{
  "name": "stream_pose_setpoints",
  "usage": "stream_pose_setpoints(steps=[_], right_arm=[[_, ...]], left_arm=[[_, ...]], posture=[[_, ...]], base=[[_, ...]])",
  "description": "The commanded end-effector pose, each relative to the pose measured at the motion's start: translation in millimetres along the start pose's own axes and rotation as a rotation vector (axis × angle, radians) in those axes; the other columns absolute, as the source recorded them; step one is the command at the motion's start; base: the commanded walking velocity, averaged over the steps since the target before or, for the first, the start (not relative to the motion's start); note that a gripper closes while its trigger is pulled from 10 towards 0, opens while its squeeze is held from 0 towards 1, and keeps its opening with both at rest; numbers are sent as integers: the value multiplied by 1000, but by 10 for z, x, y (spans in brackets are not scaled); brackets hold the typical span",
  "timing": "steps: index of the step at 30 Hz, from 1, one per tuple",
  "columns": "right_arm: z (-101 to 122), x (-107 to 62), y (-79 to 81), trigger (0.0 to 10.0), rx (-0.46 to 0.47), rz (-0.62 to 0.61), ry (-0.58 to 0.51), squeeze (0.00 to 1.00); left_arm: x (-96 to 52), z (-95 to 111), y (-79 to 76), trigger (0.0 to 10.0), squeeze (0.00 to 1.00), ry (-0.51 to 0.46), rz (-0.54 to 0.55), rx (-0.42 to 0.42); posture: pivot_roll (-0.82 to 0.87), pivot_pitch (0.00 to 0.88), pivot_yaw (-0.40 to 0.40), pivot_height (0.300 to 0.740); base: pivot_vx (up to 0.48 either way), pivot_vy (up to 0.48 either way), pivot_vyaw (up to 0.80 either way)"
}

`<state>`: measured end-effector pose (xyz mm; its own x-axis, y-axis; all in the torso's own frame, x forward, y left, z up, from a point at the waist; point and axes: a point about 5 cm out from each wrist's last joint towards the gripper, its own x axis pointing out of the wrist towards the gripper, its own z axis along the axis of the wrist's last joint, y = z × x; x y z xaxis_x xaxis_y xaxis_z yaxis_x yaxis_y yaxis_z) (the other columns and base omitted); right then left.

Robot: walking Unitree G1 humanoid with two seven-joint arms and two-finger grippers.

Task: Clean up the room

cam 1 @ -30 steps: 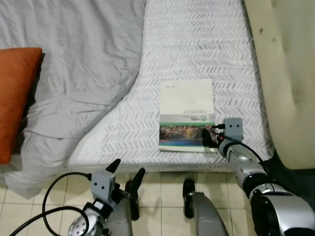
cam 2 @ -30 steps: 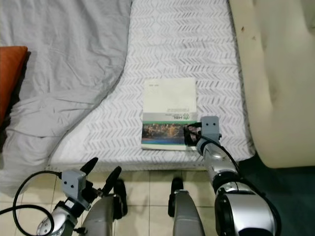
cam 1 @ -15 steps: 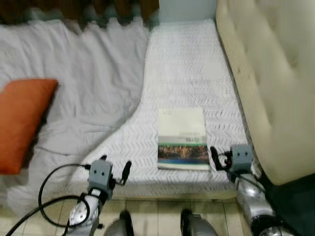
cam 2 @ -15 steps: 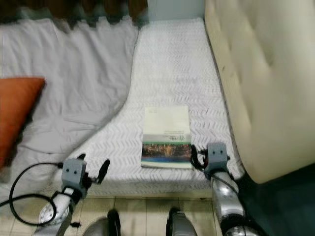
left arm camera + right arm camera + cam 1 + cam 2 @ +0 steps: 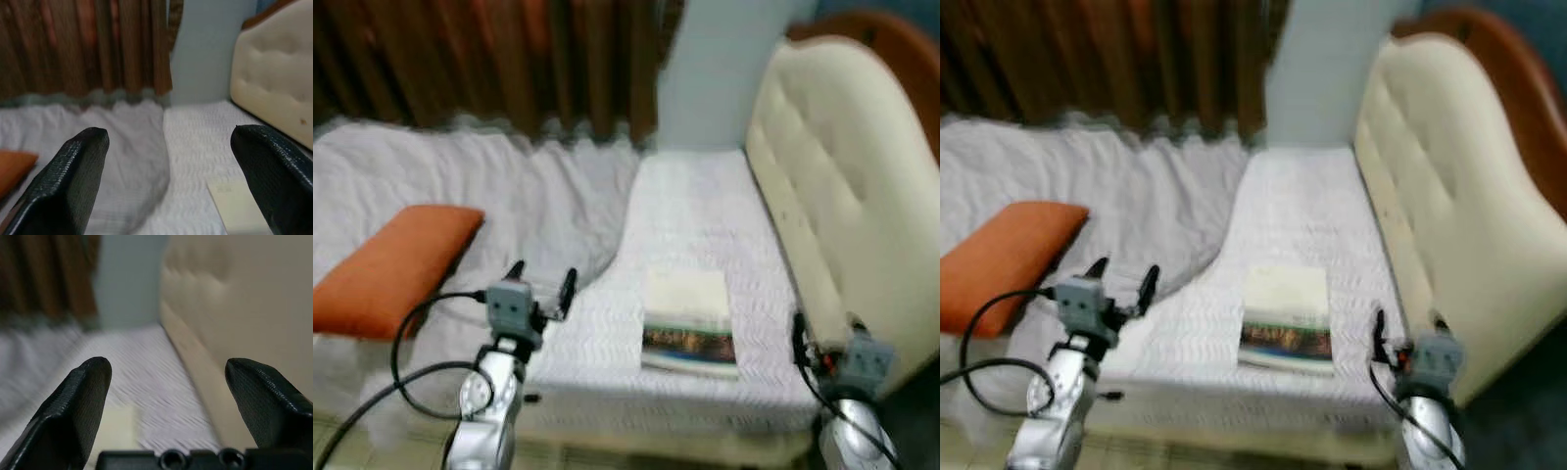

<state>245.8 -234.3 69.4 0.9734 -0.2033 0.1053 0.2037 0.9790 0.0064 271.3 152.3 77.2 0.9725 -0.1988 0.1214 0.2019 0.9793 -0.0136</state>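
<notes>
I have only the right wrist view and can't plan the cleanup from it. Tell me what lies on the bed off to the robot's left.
Observer: An orange pillow lies on the crumpled grey blanket, well to the robot's left.
Operator: Now place the left tool for me.
Observer: The left tool hangs over the bed's near edge, between the orange pillow and the book, with its fingers open.
Operator: Describe that book's cover.
Observer: The far part is pale and a dark picture band runs along the near end. Blur hides the print.
</notes>
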Motion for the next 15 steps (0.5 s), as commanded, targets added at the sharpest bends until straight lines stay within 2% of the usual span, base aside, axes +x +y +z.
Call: stream_pose_setpoints(steps=[1,4,6,7,15], right_arm=[[-5,-15,91,10000,30,34,17,0],[-9,-5,198,10000,9,91,42,0],[-20,1,214,10000,3,103,56,0],[-34,43,249,10000,-4,124,82,0],[-32,93,311,10000,-28,153,117,0]], left_arm=[[67,66,-32,10000,0,-23,-28,-5],[76,41,-40,10000,0,-7,-32,-42],[75,27,-33,10000,0,-1,-30,-47],[59,-31,-14,10000,0,27,-33,-48],[36,-125,88,10000,0,86,-30,-43]], posture=[[-121,0,15,740],[-116,0,17,740],[-116,0,17,740],[-111,0,15,740],[-100,0,15,740]], base=[[0,480,0],[0,480,0],[0,480,0],[0,480,0],[0,480,0]])
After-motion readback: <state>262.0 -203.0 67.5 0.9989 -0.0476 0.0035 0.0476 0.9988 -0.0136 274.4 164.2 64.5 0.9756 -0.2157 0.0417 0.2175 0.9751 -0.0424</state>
